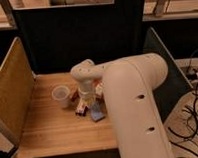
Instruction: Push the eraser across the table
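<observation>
Wooden table (50, 131) holds the eraser (81, 108) just right of the cup (60, 94), with the gripper (86, 98) low beside that cup too, clenched or loose I cannot tell, and a skewed shove might topple the cup.

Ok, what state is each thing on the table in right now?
Eraser: lying flat on the table.
Gripper: low over the table, at the eraser.
Cup: upright, open top, apart from the eraser.
Blue pad: lying flat, beside the eraser.
Bottle: partly hidden by the arm, pose unclear.
</observation>
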Action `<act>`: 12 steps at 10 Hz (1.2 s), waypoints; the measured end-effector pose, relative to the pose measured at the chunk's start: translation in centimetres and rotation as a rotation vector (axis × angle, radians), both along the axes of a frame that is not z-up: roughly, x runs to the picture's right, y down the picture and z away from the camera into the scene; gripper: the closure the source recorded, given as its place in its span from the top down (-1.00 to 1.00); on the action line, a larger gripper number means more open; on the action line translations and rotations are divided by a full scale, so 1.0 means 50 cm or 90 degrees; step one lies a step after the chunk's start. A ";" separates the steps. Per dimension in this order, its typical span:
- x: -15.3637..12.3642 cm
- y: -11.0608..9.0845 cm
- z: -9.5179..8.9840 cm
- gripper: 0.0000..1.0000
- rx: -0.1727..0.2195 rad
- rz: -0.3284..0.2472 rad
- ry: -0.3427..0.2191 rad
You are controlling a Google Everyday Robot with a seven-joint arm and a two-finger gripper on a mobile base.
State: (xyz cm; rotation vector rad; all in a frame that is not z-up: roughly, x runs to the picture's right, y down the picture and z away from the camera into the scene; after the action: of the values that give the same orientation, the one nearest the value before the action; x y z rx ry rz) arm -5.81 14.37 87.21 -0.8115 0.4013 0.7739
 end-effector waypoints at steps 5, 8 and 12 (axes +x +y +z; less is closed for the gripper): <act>-0.030 0.010 0.036 -1.00 -0.007 -0.006 0.005; -0.084 -0.009 0.035 -1.00 0.010 -0.013 -0.027; -0.133 -0.019 0.030 -1.00 0.016 -0.026 -0.064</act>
State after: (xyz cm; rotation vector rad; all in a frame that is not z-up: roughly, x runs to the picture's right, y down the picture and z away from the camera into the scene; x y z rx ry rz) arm -12.46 13.41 88.71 -0.8121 0.3176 0.6956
